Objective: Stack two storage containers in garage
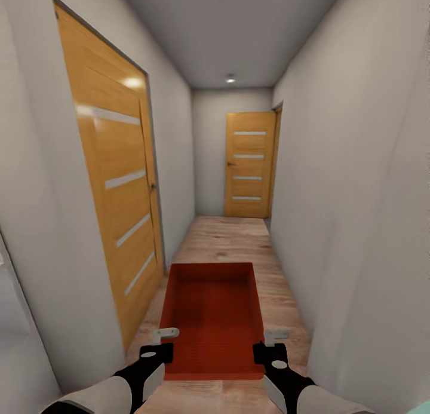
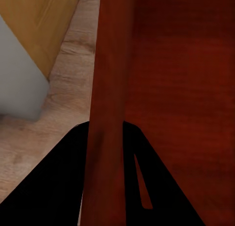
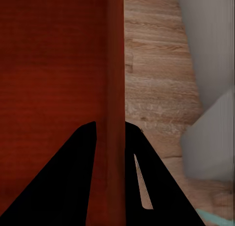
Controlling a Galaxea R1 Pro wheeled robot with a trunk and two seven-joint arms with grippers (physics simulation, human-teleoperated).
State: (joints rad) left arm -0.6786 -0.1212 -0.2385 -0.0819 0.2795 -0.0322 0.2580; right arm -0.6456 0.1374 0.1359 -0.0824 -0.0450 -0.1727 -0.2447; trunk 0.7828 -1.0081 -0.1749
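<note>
Both jaws clamped on storage container (image 1: 215, 318) side walls: left gripper (image 1: 162, 341) on left wall, right gripper (image 1: 270, 342) on right wall. Arms reach forward, container carried between them above hallway wood floor (image 1: 230, 238).

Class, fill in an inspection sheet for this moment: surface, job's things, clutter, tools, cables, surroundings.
Surface: light wood-plank floor of a narrow hallway.
Job's things: one orange-red storage container, open top, carried between both arms.
Clutter: nothing seen.
Tools: left tool clamped on the container's left wall; right tool clamped on its right wall.
Cables: nothing seen.
Surroundings: grey walls, wooden door on the left, another door at the far end, ceiling lights.
</note>
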